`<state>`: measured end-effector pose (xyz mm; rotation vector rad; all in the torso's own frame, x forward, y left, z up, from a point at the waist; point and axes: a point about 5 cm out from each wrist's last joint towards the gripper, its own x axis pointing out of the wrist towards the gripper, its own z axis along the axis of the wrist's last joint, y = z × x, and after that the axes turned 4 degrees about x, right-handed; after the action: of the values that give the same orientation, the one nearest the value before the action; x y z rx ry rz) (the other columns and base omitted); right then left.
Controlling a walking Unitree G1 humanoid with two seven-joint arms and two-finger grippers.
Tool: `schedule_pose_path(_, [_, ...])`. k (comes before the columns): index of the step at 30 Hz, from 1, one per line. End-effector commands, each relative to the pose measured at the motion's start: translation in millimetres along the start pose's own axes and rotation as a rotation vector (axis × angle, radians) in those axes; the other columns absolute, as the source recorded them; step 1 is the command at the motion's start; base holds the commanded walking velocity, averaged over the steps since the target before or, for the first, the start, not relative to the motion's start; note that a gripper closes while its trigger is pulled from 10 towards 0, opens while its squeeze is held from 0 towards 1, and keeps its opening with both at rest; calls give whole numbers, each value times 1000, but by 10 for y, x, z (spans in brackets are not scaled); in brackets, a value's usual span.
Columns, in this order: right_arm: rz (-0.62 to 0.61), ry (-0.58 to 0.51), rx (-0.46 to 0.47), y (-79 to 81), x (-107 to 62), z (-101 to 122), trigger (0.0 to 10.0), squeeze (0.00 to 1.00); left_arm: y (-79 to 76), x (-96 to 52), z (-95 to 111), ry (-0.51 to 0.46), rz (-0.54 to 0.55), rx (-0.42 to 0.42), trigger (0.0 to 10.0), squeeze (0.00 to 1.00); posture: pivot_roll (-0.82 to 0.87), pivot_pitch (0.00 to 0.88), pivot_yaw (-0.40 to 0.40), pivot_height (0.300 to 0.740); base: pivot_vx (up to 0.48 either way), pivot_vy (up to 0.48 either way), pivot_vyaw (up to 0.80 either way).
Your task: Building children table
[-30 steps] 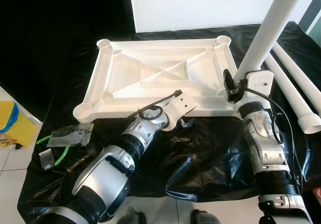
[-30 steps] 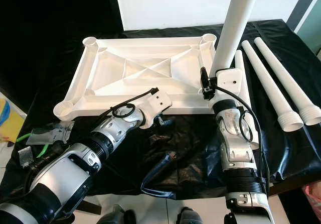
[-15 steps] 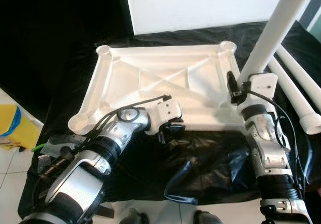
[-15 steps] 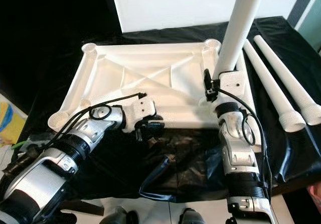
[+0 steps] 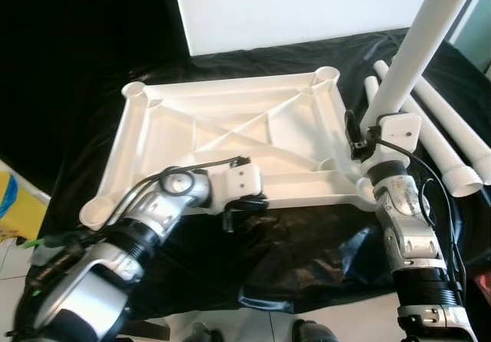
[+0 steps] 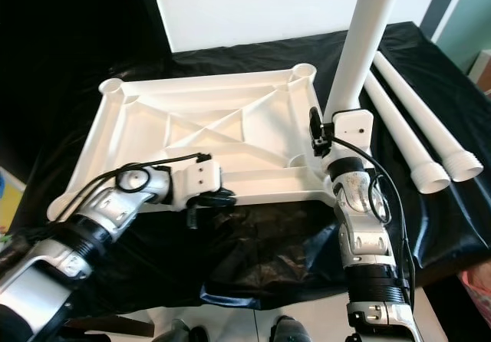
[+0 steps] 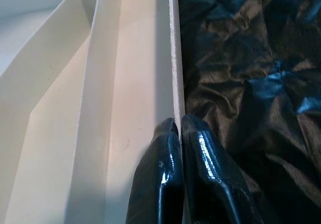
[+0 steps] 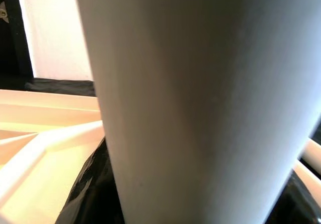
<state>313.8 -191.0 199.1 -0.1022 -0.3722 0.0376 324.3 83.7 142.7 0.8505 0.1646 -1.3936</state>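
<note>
Two grippers engaged: one on the tabletop, one at a leg.
Tabletop position: white tabletop [image 5: 230, 131] lies underside up on the black sheet [image 5: 307, 242], four corner sockets showing, ribs crossing the middle.
Left gripper: left gripper [image 7: 181, 128] has its two black fingers pinched together on the thin near rim of the tabletop, midway along that edge.
Right gripper: right gripper [image 5: 360, 131] sits against the upright leg [image 5: 418, 43] by the near right corner socket; probably clamped on it, but the fingers are hidden, so cannot tell.
Spare legs: three more legs [image 6: 418, 131] lie on the sheet, just right of the tabletop.
Handling, tabletop: moulded plastic, likely light and stiff; the rim is thin and smooth, so the pinch may slip.
Handling, leg: hollow tube, light but long; hold low, near the socket end.
</note>
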Motion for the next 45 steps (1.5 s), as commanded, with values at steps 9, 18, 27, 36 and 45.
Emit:
schedule_pose_path(9, [46, 8, 17, 79, -17, -1, 10000, 0, -14, -314, -540, 287, 60, -71, 0, 0, -77, 132, 78, 740, 0, 0, 0])
schedule_pose_path(18, [76, 38, 18, 104, -15, -49, 10000, 0, 54, -388, -363, 185, 93, -77, 10000, 0, -78, 121, 66, 740, 0, 0, 0])
schedule_pose_path(27, [59, 54, 24, 133, 1, -64, 10000, 0, 130, -312, 120, -167, 228, -130, 10000, 0, -79, 110, 68, 740, 0, 0, 0])
schedule_pose_path(36, [116, 53, 46, 221, -65, -100, 10000, 0, 43, -197, 265, -290, 388, -193, 10000, 0, -76, 111, 64, 740, 0, 0, 0])
schedule_pose_path(45, [100, 52, 52, 166, -188, -114, 10000, 0, -93, -187, 479, -469, 533, -311, 10000, 0, -65, 136, 54, 740, 0, 0, 0])
